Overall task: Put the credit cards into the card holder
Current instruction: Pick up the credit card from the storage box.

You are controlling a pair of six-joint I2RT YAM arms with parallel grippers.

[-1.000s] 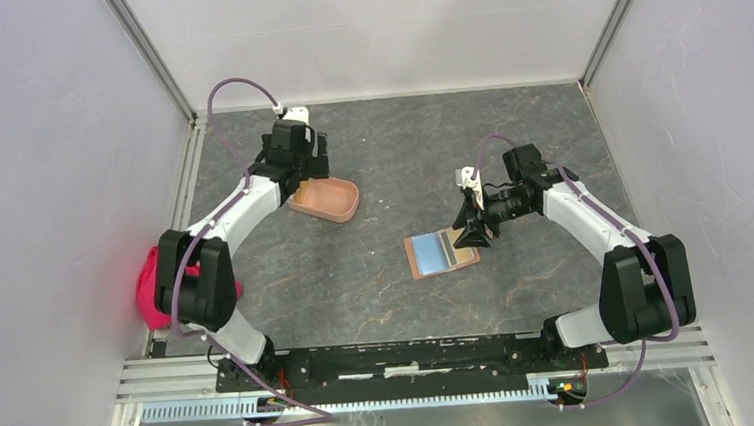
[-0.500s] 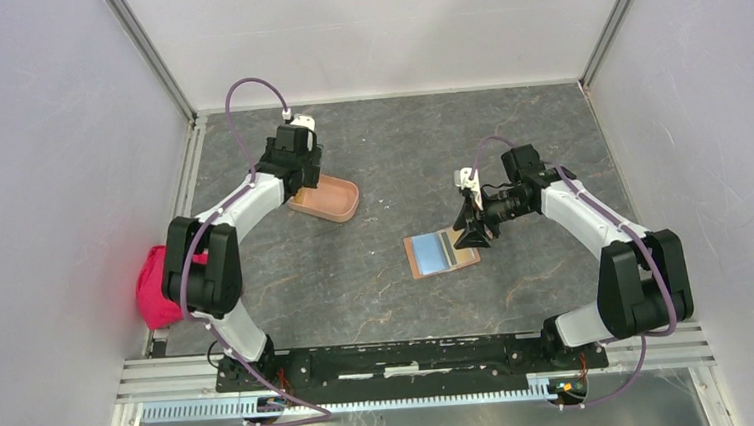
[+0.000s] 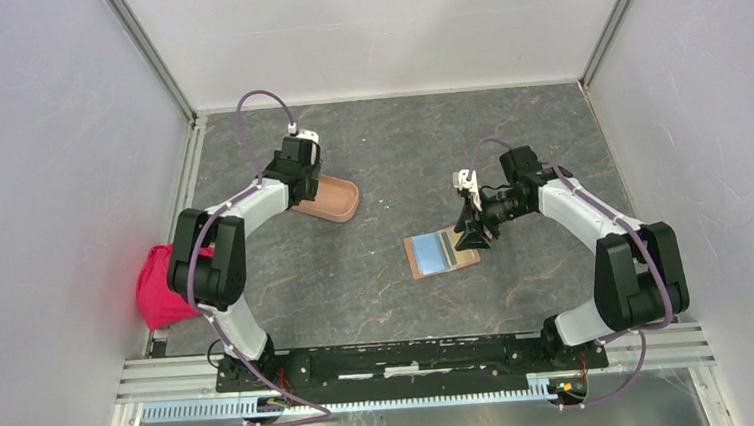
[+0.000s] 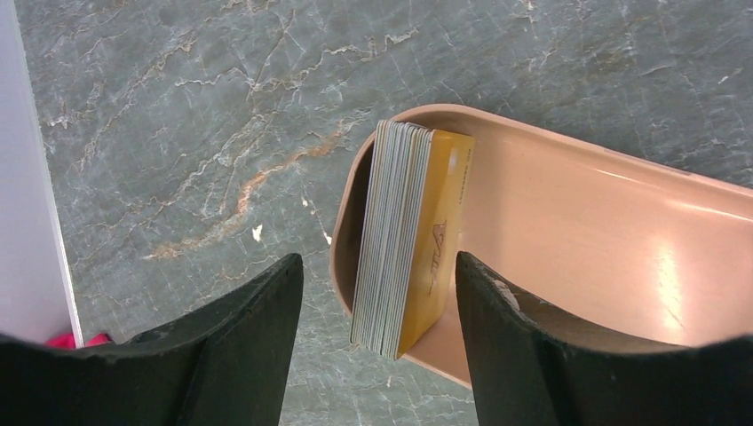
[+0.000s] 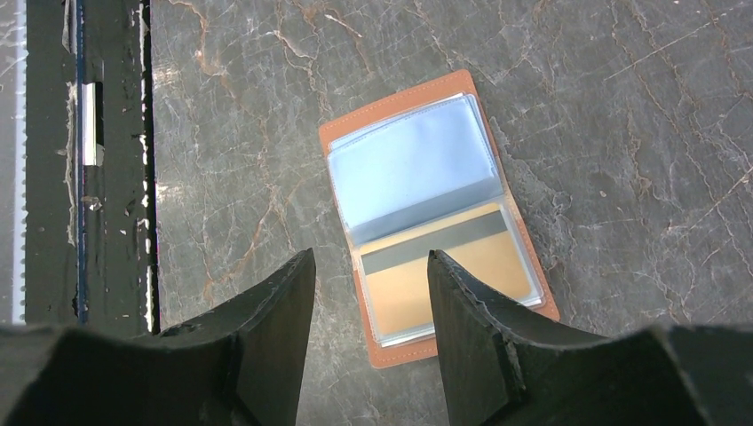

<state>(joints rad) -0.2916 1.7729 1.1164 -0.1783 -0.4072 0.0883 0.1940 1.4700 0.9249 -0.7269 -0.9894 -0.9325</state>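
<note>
A salmon-pink oval tray sits at the back left. In the left wrist view a stack of several credit cards (image 4: 407,232) stands on edge against the tray's (image 4: 586,209) left end, with an orange card facing inward. My left gripper (image 3: 302,183) (image 4: 377,264) is open and empty, its jaws straddling the stack from above without touching it. My right gripper (image 3: 473,233) (image 5: 370,257) is open and empty, just above the near edge of the card holder, an open brown wallet (image 3: 441,252) (image 5: 401,106). One orange card (image 5: 444,271) lies in a clear sleeve of the wallet.
A red-pink cloth (image 3: 158,286) lies at the left table edge beside the left arm. Grey walls close in the left, right and back sides. The black base rail (image 5: 84,160) shows left of the wallet in the right wrist view.
The left arm has drawn in, its wrist shifting slightly toward the tray's left end. The right arm, wallet and tray have not visibly moved.
</note>
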